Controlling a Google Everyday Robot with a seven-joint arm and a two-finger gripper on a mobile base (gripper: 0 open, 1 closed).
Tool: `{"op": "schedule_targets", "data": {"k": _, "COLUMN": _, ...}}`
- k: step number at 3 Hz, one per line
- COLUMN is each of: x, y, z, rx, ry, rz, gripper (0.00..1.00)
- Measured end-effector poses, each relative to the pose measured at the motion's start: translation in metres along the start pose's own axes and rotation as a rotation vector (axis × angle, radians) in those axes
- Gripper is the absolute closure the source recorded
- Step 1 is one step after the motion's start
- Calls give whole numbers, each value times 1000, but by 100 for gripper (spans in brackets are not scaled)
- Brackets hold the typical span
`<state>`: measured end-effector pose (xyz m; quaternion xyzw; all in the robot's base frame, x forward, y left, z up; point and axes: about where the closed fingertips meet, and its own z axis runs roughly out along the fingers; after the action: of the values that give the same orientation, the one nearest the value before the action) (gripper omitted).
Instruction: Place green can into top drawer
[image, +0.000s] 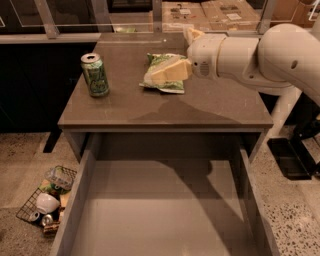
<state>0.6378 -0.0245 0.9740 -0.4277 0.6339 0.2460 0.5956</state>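
The green can (95, 75) stands upright on the left part of the brown table top (210, 107). The top drawer (75, 200) is pulled out below the table's front edge, and its flat grey bottom is bare. My gripper (161, 75) reaches in from the right on the white arm (250, 52). It hovers over the flat green chip bag (161, 58) in the middle of the table, about a can's height to the right of the can, and holds nothing that I can see.
A wire basket (47, 200) with cups and trash sits on the floor left of the drawer. Cardboard boxes (200, 10) lie behind the table. A stand with a white pole stands at the right.
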Motion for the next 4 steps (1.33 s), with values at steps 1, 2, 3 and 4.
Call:
{"op": "schedule_targets", "data": {"k": 1, "x": 29, "y": 23, "z": 32, "rx": -1, "ry": 45, "rz": 84, "gripper": 0}}
{"op": "schedule_targets", "data": {"k": 2, "x": 47, "y": 40, "z": 62, "rx": -18, "ry": 35, "rz": 142, "gripper": 0}}
{"op": "schedule_targets", "data": {"k": 3, "x": 50, "y": 51, "z": 94, "rx": -50, "ry": -23, "rz": 164, "gripper": 0}}
{"op": "schedule_targets", "data": {"k": 4, "x": 46, "y": 57, "z": 117, "rx": -86, "ry": -46, "rz": 149, "gripper": 0}}
